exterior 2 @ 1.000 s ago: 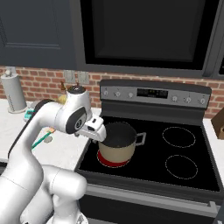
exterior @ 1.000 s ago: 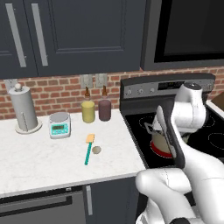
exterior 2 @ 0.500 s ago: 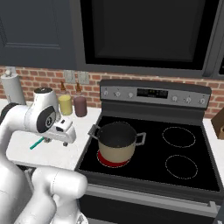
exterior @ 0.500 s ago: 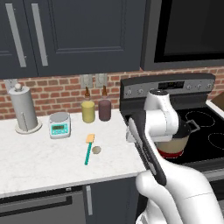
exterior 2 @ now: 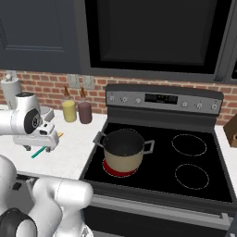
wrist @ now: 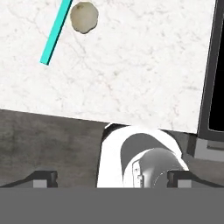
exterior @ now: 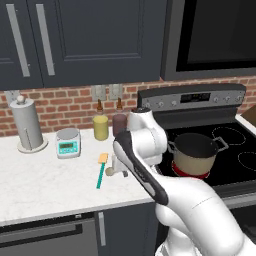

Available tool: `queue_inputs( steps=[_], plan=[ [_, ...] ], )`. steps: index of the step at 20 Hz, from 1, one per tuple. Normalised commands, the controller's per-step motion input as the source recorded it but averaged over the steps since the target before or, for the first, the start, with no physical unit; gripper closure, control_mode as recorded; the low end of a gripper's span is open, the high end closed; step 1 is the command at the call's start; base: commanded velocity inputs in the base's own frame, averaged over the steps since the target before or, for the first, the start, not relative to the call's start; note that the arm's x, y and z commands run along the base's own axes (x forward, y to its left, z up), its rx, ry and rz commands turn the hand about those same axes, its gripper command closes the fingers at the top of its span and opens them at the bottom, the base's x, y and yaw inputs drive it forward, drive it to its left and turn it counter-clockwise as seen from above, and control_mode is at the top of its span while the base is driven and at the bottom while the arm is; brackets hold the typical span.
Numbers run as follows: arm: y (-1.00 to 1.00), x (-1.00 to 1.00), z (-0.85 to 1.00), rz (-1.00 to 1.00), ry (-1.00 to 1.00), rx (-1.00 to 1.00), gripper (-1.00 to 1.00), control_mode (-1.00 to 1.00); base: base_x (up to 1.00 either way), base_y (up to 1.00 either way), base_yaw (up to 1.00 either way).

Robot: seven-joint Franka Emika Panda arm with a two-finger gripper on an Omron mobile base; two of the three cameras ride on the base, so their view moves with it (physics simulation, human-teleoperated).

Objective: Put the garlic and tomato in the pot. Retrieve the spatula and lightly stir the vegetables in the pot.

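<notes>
The claw (exterior: 119,165) hangs low over the front part of the white marble tabletop (exterior: 45,180), pointing down, close by the garlic (exterior: 109,171). In the hand view its two dark fingertips (wrist: 43,178) sit far apart at the bottom corners with nothing between them, so the claw is wide open and holds nothing. That wide spread suits a small round bulb: the fingers can come down on either side of it.

The garlic (wrist: 84,17) lies on the tabletop just beside the spatula (wrist: 56,30), near the upper half of its teal handle but apparently not touching it. In the hand view it sits near the top edge, well off the line between the fingers, so I judge the claw is not yet lined up above it and has to shift toward it before closing. The handle so near means a careless descent could knock or pinch the spatula (exterior: 101,171) as well.

The pot (exterior 2: 123,149) stands on the front left burner of the stove (exterior 2: 194,171), near the tabletop's right edge. Its dark inside shows no tomato that I can make out; where the tomato is, I cannot tell.
</notes>
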Motion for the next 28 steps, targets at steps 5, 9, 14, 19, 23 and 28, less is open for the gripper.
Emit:
queue_inputs(
  steps=[5,9,14,19,23,28],
  plan=[
    [0.43,0.51,-0.37,0.14,-0.01,-0.01,-1.00,-1.00,0.00,0.00,0.00],
    [0.17,0.54,-0.35,0.08,-0.06,-0.07,-1.00,-1.00,0.00,0.00,0.00],
    [0.15,0.54,-0.34,0.07,-0.01,-0.09,-1.00,-1.00,0.00,0.00,0.00],
    [0.11,0.44,-0.31,0.07,0.00,-0.04,-1.00,-1.00,0.00,0.00,0.00],
    [0.02,0.35,-0.37,0.05,0.00,-0.03,-1.00,-1.00,0.00,0.00,0.00],
    [0.00,0.17,-0.47,0.06,0.00,-0.03,-1.00,-1.00,0.00,0.00,0.00]
  ],
)
